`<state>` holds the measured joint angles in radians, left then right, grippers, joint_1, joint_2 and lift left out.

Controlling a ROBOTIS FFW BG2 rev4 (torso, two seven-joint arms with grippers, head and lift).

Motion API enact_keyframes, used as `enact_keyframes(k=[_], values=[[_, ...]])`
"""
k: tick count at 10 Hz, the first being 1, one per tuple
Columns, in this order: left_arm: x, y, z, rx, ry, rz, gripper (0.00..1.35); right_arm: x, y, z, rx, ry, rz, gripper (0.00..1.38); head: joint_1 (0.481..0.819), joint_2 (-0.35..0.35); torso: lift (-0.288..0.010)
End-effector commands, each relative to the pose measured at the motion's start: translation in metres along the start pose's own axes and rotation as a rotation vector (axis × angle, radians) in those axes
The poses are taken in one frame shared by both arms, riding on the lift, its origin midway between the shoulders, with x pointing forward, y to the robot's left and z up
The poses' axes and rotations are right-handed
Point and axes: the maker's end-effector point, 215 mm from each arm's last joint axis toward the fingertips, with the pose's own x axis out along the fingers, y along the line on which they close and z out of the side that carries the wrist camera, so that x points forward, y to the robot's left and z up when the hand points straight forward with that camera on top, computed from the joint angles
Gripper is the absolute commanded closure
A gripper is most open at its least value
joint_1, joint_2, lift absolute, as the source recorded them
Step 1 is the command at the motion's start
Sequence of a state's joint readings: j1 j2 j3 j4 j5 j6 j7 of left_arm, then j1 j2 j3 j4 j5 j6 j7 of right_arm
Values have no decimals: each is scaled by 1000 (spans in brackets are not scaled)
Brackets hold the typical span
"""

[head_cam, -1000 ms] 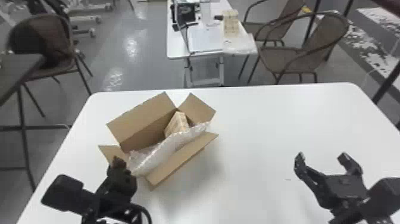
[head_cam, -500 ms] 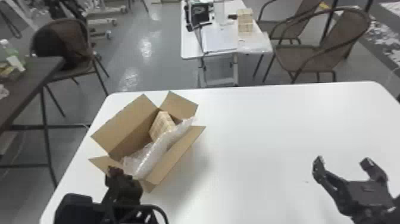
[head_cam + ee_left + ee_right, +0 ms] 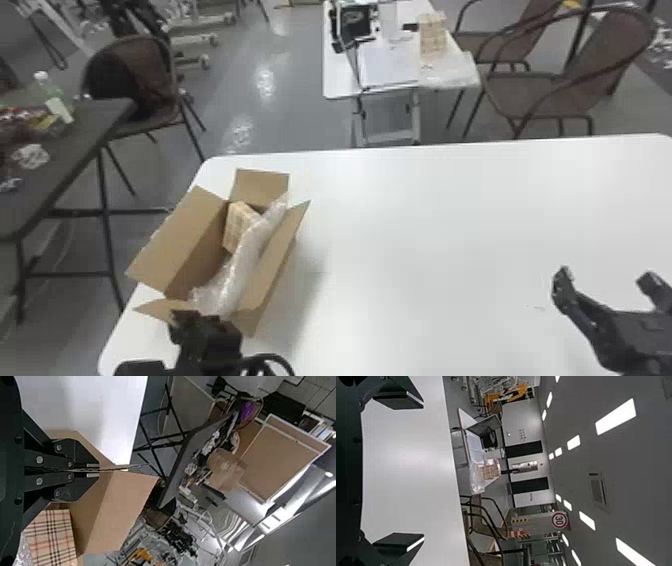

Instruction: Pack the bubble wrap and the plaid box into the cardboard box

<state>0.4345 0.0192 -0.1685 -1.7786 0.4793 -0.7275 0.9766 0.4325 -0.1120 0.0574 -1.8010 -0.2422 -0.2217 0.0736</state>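
Note:
The cardboard box [image 3: 272, 270] sits with its flaps up at the table's left side. Inside it, the plaid box [image 3: 237, 225] stands at the far end, with bubble wrap [image 3: 240, 270] beside it along the right wall. At the box's near end is my left gripper [image 3: 192, 322]. In the left wrist view, the left gripper [image 3: 95, 470] is shut on a thin flap edge of the cardboard box [image 3: 119, 510], and the plaid box [image 3: 53, 538] lies past it. My right gripper [image 3: 605, 282] is parked over the table's right; in the right wrist view, the right gripper [image 3: 421, 471] stands open.
The white table [image 3: 425, 225] holds the box close to its left edge. A dark side table [image 3: 95, 135] with clutter stands beyond that edge. Chairs [image 3: 565, 95] and a small white table [image 3: 340, 85] are behind.
The cardboard box has slid left across the table and turned somewhat, with the plaid box and bubble wrap inside. The left gripper has moved left and nearer along with it. The head view has shifted.

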Motion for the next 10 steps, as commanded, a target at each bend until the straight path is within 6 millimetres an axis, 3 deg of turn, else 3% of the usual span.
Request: enact_keyframes(k=[1, 2, 3, 4, 5, 6, 8, 9, 10], values=[[-1, 7, 11, -10, -53, 20, 1220, 0, 0, -1, 0, 4, 0, 122, 695, 228, -98], [-3, 3, 11, -17, -55, 12, 1219, 0, 1, -3, 3, 9, 1, 122, 695, 242, -98], [-5, -2, 10, -14, -60, 0, 995, 0, 1, -3, 3, 10, 1, 121, 695, 245, -98], [-5, -7, 15, -18, -88, -18, 441, -1, 0, -5, 5, 15, 0, 122, 695, 240, -98], [-5, -9, 18, -24, -102, -21, -2, -1, 0, -6, 7, 18, 0, 122, 695, 238, -98], [-5, -9, 17, -27, -105, -26, -2, -1, 0, -6, 5, 18, 0, 121, 695, 238, -98], [-1, -11, 36, -34, -173, -58, 403, -1, 3, -5, 1, 17, 5, 122, 695, 241, -98], [1, -15, 68, 36, -296, -98, 522, -3, 1, -5, 1, 19, -6, 122, 695, 245, -98], [-2, -30, 101, 108, -410, -170, 536, -5, 0, -4, -3, 18, -18, 122, 695, 263, -98]])
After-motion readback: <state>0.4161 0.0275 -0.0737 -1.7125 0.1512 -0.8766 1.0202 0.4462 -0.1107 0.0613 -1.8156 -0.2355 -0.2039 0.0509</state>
